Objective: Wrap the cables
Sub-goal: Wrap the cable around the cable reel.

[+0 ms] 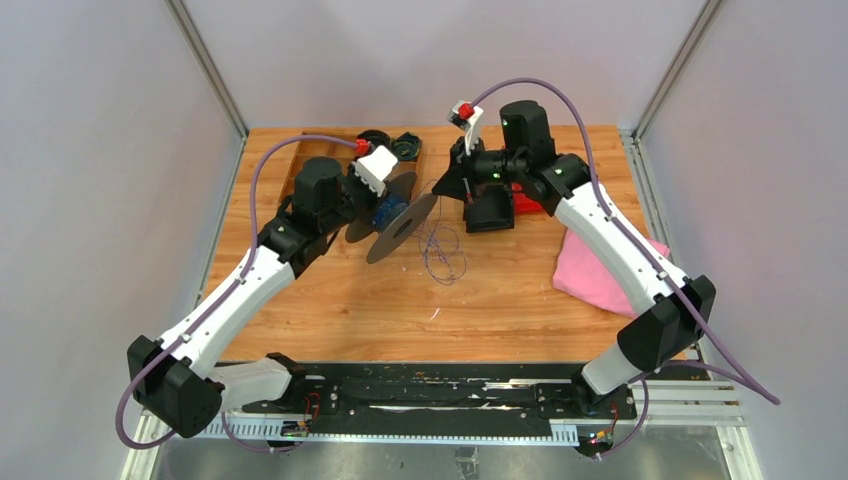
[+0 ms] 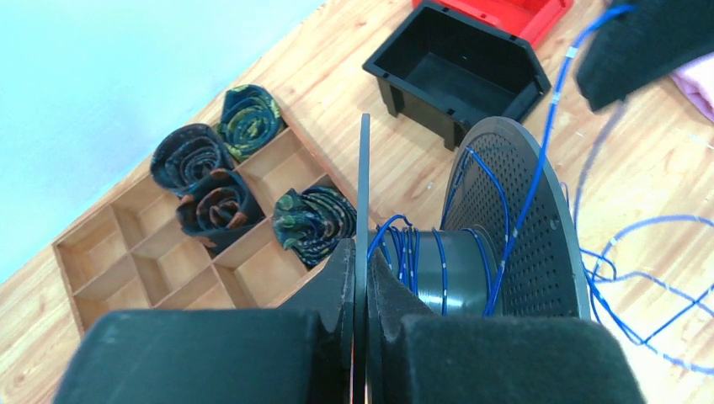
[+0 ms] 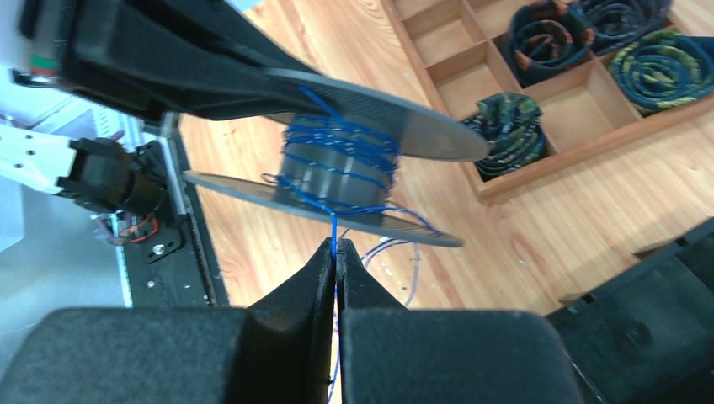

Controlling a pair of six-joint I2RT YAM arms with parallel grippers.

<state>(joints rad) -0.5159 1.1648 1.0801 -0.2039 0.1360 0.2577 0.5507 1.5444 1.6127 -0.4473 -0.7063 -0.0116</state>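
While the left gripper (image 2: pixel 362 257) clamps the spool (image 2: pixel 515 227), the right gripper (image 3: pixel 335 249) pinches the blue cable (image 3: pixel 333 224).

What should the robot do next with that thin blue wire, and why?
Probably the right claw should carry the blue wire around the spool for another turn: it pinches the wire right by the spool, the left claw clamps one flange, and loose loops lie on the table.

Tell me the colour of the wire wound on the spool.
Blue; the wire shows best in the left wrist view.
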